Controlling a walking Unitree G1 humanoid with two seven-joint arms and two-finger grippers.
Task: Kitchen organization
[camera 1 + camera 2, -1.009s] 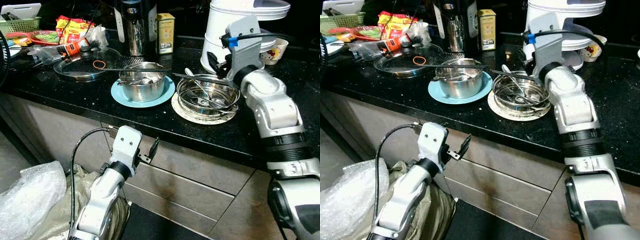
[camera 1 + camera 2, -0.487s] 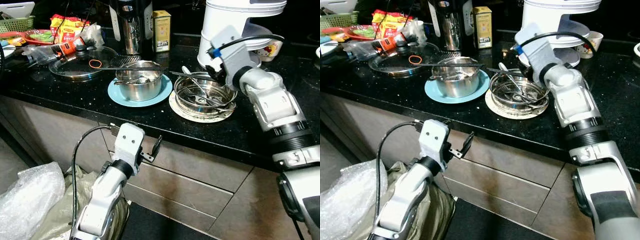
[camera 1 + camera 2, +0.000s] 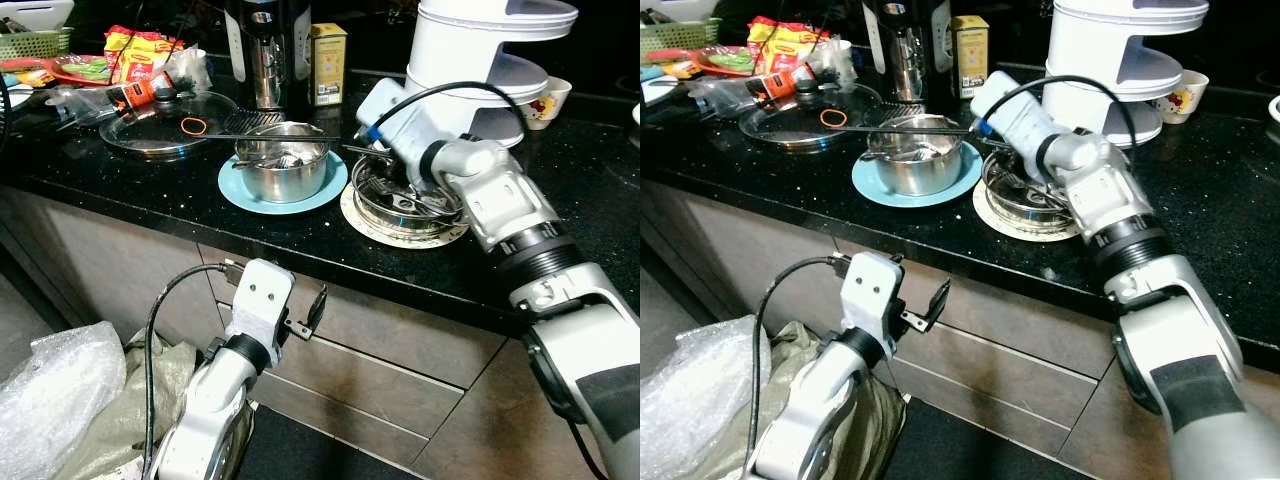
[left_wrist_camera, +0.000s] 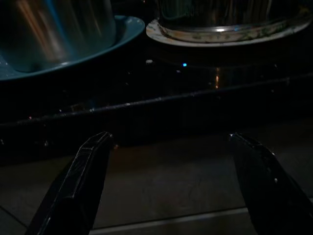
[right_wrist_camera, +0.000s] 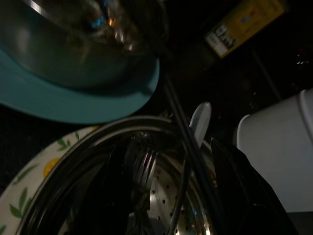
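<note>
Steel strainer bowl (image 3: 405, 195): holds a fork (image 5: 142, 164) and spoon (image 5: 199, 121), sits on a leaf-patterned plate (image 3: 400, 236) at counter centre. Your right gripper (image 5: 171, 196) hangs over it, fingers spread wide, holding nothing.

At its 9 o'clock: small steel pot (image 3: 285, 165) on a blue plate (image 3: 245, 195). At 10 o'clock: glass lid (image 3: 165, 130). At 12 o'clock: white tiered appliance (image 3: 480, 60).

Your left gripper (image 4: 166, 196) idles below the black counter (image 3: 150, 190), fingers apart, empty.

Progress, as judged: barely begun; the cutlery remains ungrasped and the counter cluttered.
</note>
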